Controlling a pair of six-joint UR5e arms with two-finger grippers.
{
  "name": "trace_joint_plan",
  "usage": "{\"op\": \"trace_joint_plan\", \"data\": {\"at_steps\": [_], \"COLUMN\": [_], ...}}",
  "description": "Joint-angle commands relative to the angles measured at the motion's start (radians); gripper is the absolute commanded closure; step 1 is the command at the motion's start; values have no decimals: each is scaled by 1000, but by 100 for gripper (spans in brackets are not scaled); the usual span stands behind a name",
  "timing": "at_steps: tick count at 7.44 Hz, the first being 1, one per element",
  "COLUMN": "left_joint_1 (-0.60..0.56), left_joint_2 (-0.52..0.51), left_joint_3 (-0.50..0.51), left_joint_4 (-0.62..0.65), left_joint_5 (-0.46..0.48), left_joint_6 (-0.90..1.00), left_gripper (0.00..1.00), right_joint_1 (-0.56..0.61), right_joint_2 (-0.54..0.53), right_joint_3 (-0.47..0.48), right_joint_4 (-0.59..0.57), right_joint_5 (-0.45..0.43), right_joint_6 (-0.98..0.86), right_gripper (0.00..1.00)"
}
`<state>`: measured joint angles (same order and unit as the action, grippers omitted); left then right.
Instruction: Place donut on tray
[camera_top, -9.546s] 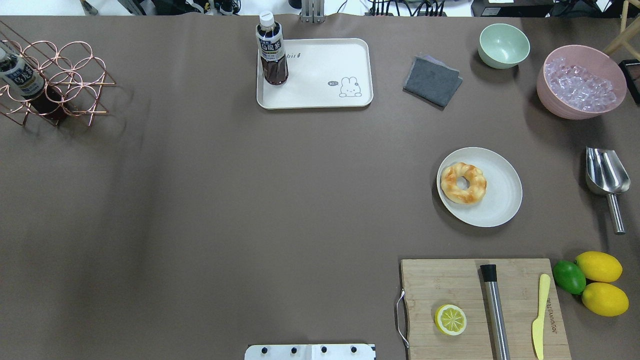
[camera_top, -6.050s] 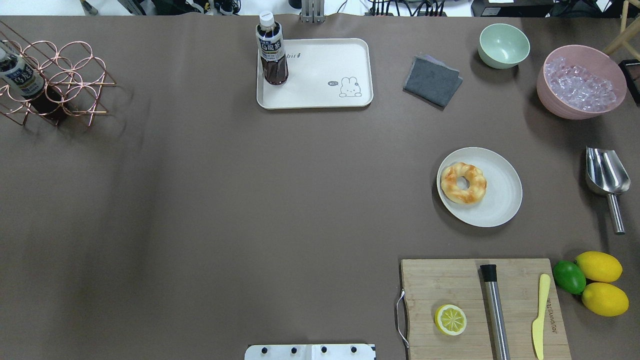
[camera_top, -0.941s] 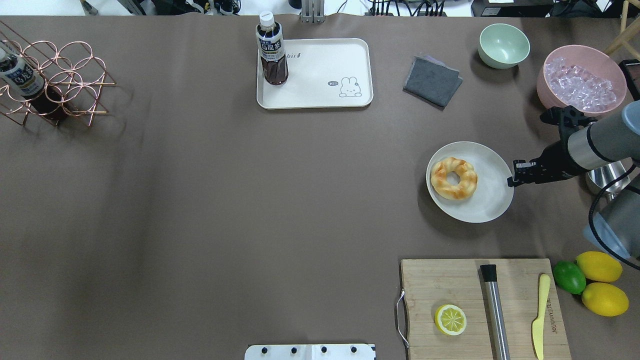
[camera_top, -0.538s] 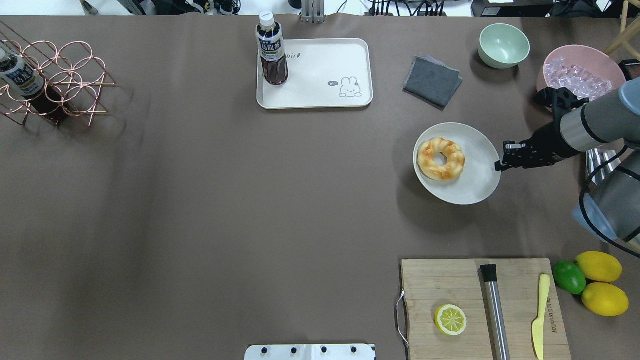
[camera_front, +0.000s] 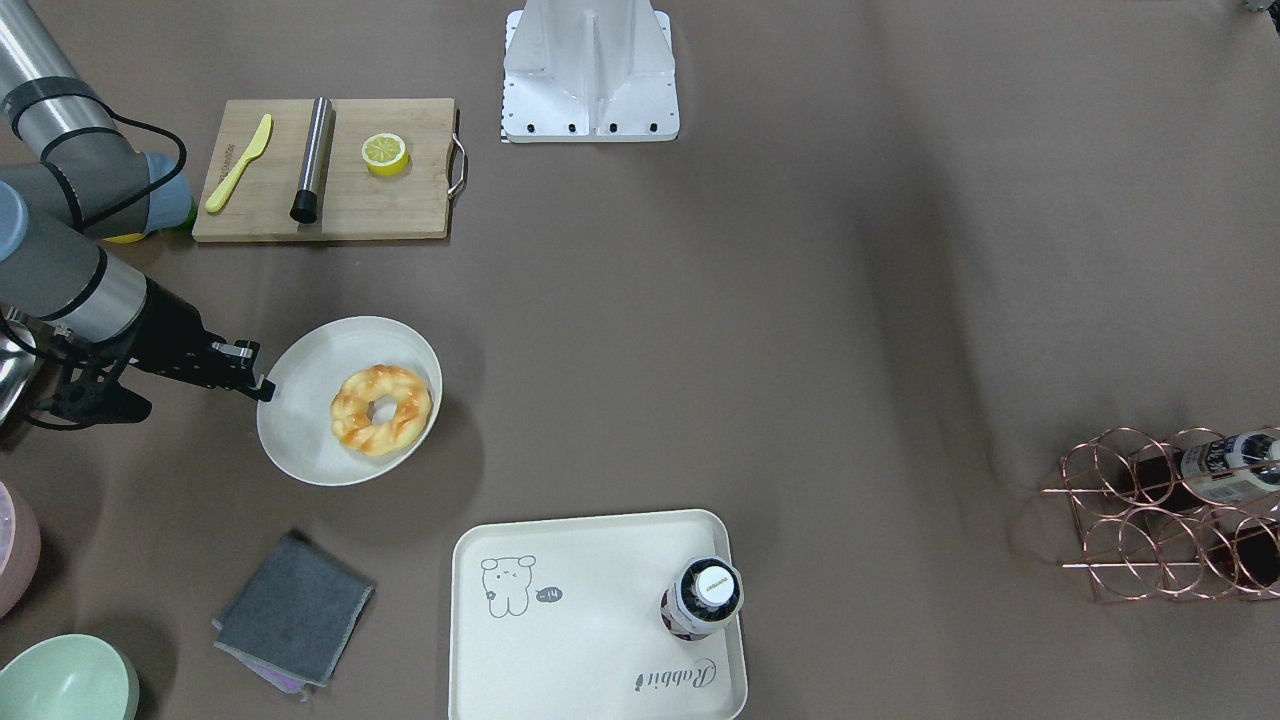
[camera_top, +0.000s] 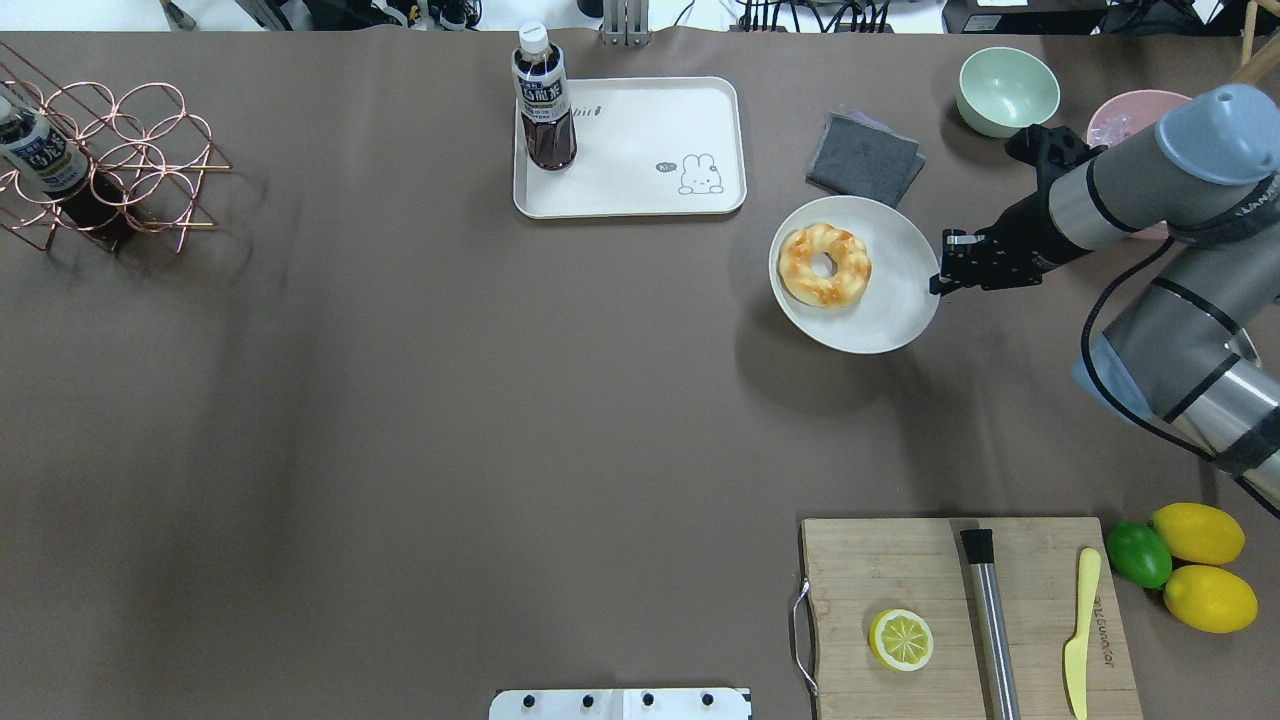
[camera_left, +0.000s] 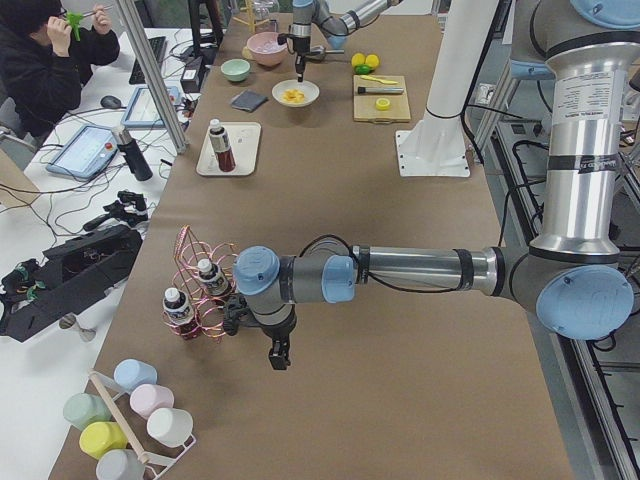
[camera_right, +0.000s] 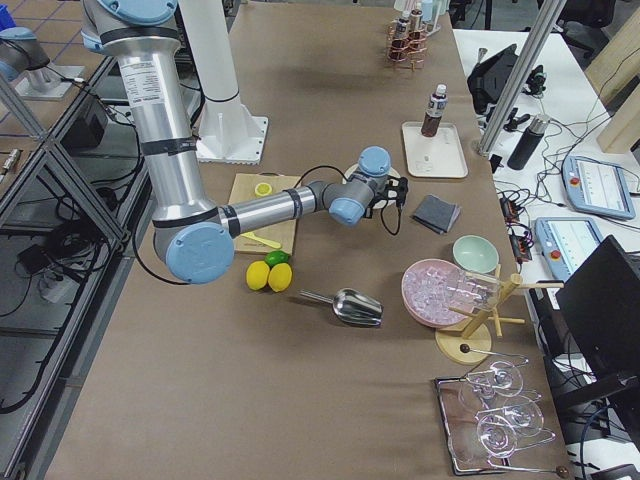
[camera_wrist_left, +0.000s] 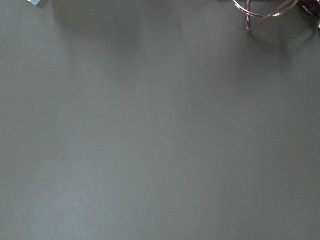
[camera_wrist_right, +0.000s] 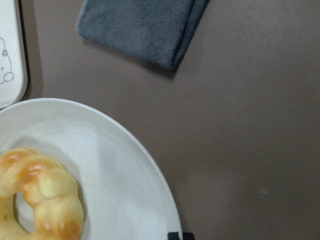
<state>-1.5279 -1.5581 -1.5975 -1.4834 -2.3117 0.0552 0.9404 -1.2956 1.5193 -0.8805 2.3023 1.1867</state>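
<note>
The donut (camera_top: 825, 265) lies on a round off-white plate (camera_top: 890, 300). My right gripper (camera_top: 936, 283) is shut on the plate's right rim and holds it above the table, to the right of the tray's near corner. The cream tray (camera_top: 640, 170) with the rabbit drawing lies at the far middle, with a dark drink bottle (camera_top: 545, 100) standing in its left corner. In the front view the donut (camera_front: 382, 410) is up and left of the tray (camera_front: 580, 600). My left gripper (camera_left: 279, 358) hangs over bare table near the wire rack; I cannot tell if it is open.
A grey cloth (camera_top: 865, 160) lies just beyond the plate, with a green bowl (camera_top: 1007, 90) and a pink bowl (camera_top: 1120, 115) to the right of it. A cutting board (camera_top: 900, 570) with a lemon half lies near right. A copper wire rack (camera_top: 110, 160) stands far left.
My right arm came in, shut on the plate's rim, lifted it and carried it with the donut forward and left toward the tray.
</note>
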Motion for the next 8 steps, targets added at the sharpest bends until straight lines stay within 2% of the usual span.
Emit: {"op": "trace_joint_plan", "data": {"at_steps": [1, 4, 6, 7, 8], "left_joint_1": [0, 0, 0, 0, 0], "left_joint_2": [-8, -11, -13, -13, -14], "left_joint_3": [1, 2, 2, 2, -2], "left_joint_4": [0, 0, 0, 0, 0], "left_joint_5": [0, 0, 0, 0, 0], "left_joint_6": [0, 0, 0, 0, -2], "left_gripper": [2, 2, 2, 2, 2], "right_joint_1": [0, 1, 3, 2, 3], "right_joint_2": [108, 218, 266, 321, 396], "right_joint_3": [-80, -198, -225, -269, -299], "right_joint_4": [0, -2, -5, -33, -135], "right_joint_5": [-4, -29, -64, -92, -93], "right_joint_6": [50, 57, 82, 88, 85], "right_gripper": [100, 100, 100, 100, 100]}}
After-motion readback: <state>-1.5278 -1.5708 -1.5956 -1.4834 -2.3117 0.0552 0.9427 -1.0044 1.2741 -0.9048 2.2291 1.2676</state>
